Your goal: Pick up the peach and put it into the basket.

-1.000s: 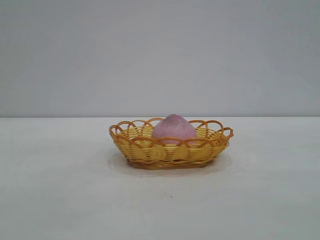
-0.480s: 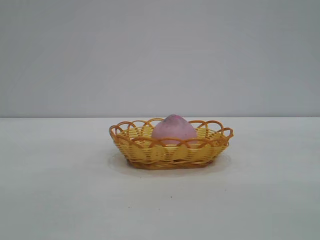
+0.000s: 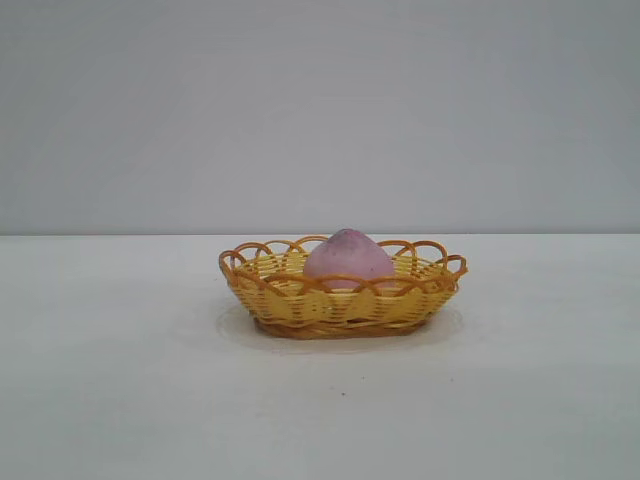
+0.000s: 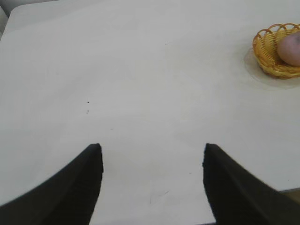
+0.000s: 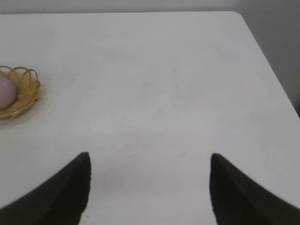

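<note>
The pink-mauve peach (image 3: 347, 255) sits inside the yellow-orange wicker basket (image 3: 300, 300) in the middle of the white table. Both also show far off in the left wrist view, the peach (image 4: 290, 48) in the basket (image 4: 267, 51), and in the right wrist view, the peach (image 5: 5, 93) in the basket (image 5: 26, 89). My left gripper (image 4: 152, 152) is open and empty over bare table, far from the basket. My right gripper (image 5: 150, 159) is open and empty over bare table, also far from the basket. Neither arm shows in the exterior view.
The white table (image 3: 120, 380) spreads wide around the basket. A grey wall (image 3: 320, 110) stands behind it. The table's far edge and corner (image 5: 234, 14) show in the right wrist view, and a corner (image 4: 11, 11) in the left wrist view.
</note>
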You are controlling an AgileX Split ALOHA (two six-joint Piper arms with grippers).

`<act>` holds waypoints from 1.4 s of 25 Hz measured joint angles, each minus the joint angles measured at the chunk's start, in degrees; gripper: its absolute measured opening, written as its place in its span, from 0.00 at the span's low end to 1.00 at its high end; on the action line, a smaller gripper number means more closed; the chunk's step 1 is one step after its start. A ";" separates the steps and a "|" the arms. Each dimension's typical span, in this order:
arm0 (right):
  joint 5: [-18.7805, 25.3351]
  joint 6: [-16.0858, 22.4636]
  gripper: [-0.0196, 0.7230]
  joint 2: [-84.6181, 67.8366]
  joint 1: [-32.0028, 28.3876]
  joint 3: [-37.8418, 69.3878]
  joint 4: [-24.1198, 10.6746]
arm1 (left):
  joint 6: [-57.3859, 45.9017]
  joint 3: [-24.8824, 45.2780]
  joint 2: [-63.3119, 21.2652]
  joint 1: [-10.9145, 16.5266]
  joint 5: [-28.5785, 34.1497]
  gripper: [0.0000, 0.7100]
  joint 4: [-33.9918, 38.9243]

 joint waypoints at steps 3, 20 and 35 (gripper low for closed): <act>0.00 0.00 0.64 0.00 0.00 0.00 0.00 | 0.00 0.00 0.00 0.00 0.00 0.57 0.00; 0.00 0.00 0.64 0.00 3.12 0.00 0.13 | 0.00 0.00 0.00 0.00 0.00 0.57 0.00; 0.00 0.00 0.64 0.00 3.12 0.00 0.13 | 0.00 0.00 0.00 0.00 0.00 0.57 0.00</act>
